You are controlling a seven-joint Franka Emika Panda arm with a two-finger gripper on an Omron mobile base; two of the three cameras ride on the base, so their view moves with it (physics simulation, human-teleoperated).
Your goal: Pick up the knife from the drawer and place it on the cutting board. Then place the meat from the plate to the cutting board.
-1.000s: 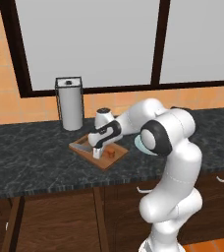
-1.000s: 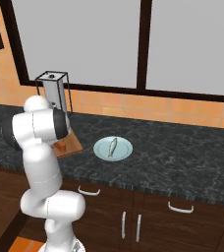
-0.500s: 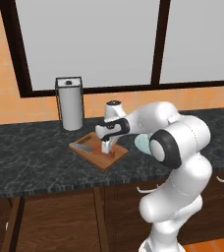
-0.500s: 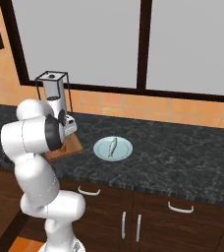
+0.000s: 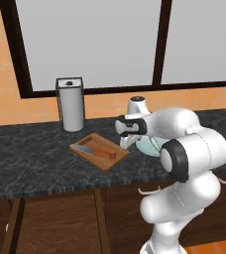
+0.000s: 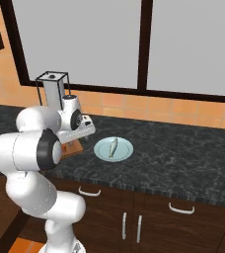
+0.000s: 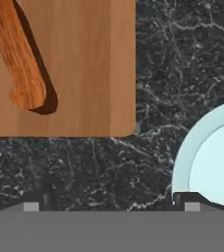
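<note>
Pincer (image 7: 111,206) jaws apart, nothing held; meat (image 6: 113,147) on plate (image 7: 202,147) beside it judged light, slim, prob. slippery — best pinched across mid-body

— Where's the knife (image 5: 99,150)?
— Flat on the board (image 5: 83,147), orange handle toward the plate (image 6: 100,150), grey blade at the far end.
— And the meat (image 6: 113,147)?
— A pale little fish strip, lying on the blue-green plate just beside the board.
</note>
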